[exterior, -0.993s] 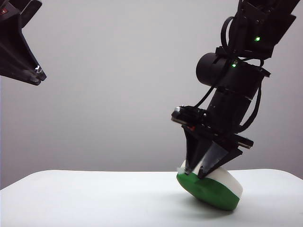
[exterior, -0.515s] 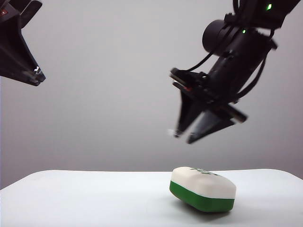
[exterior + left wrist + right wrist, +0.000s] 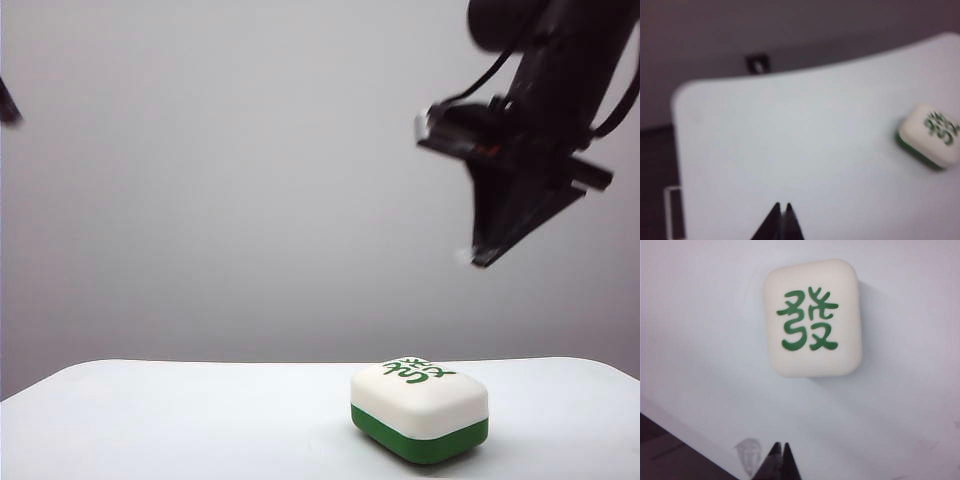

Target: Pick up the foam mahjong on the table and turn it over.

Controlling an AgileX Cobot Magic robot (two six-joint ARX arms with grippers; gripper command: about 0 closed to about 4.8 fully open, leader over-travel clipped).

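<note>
The white table (image 3: pixel 200 420) carries the foam mahjong (image 3: pixel 419 408) flat, white character face up, well below the right gripper (image 3: pixel 480 258), whose jaws are pinched together, empty; the left gripper (image 3: pixel 782 206), likewise closed, hangs well aside; the flip looks finished, leaving only retreat

foam mahjong (image 3: pixel 812 318), white face, green char "發"
</note>
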